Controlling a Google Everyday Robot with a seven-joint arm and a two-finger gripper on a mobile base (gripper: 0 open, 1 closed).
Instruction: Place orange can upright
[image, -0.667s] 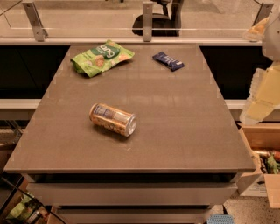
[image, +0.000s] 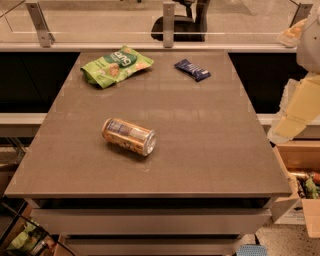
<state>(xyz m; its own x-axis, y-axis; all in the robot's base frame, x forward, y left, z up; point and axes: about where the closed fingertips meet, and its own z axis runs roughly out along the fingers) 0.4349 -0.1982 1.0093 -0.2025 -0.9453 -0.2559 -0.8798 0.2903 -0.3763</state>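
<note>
The orange can (image: 129, 136) lies on its side on the grey table (image: 200, 150), left of centre and toward the front. Its silver end faces front right and its pale label patch faces up. Part of my white and pale yellow arm (image: 300, 102) shows at the right edge, beside the table and well away from the can. My gripper is in view there, open. Nothing touches the can.
A green snack bag (image: 116, 65) lies at the back left of the table and a dark blue bar wrapper (image: 192, 69) at the back middle. A glass rail with metal posts (image: 169, 25) runs behind. An open cardboard box (image: 302, 185) stands on the floor at the right.
</note>
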